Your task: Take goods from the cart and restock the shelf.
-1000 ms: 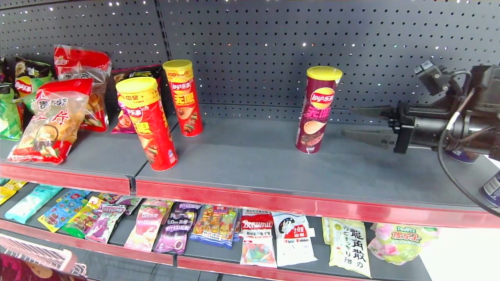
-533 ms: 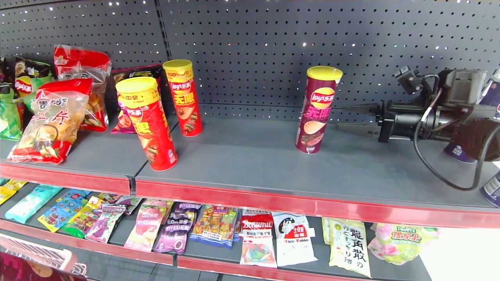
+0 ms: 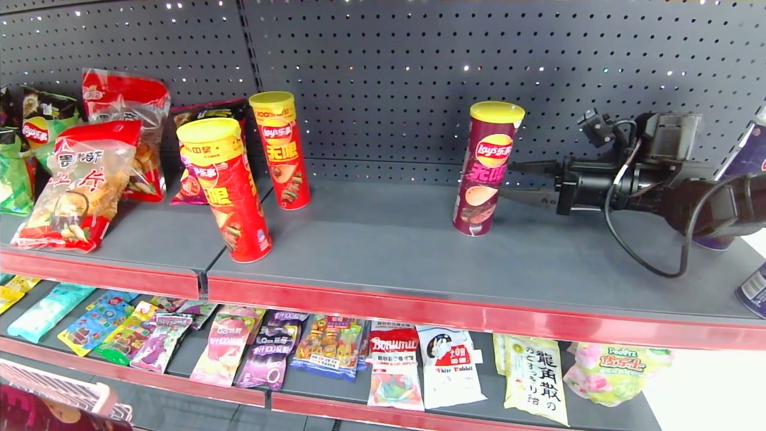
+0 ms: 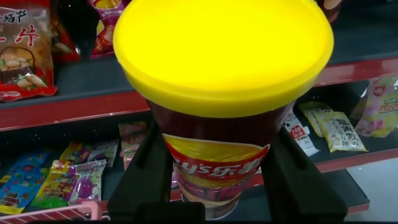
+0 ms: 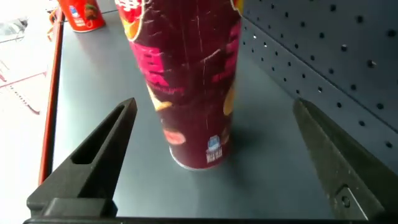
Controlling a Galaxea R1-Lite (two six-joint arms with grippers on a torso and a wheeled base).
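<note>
A maroon chips can with a yellow lid stands upright on the upper shelf. My right gripper is level with its middle, coming from the right. It is open, and its fingertips reach the can's right side. In the right wrist view the same can stands between the spread fingers of that gripper without touching them. My left gripper is shut on a second maroon chips can with a yellow lid, held in front of the shelves.
Two red chips cans and several snack bags fill the shelf's left part. Blue cans stand at the far right. A pegboard wall backs the shelf. Candy bags lie on the lower shelf. A pink cart basket is at the bottom left.
My right gripper has moved left along the shelf, from well clear of the maroon can to having its open fingertips at the can's side. The can has not moved.
</note>
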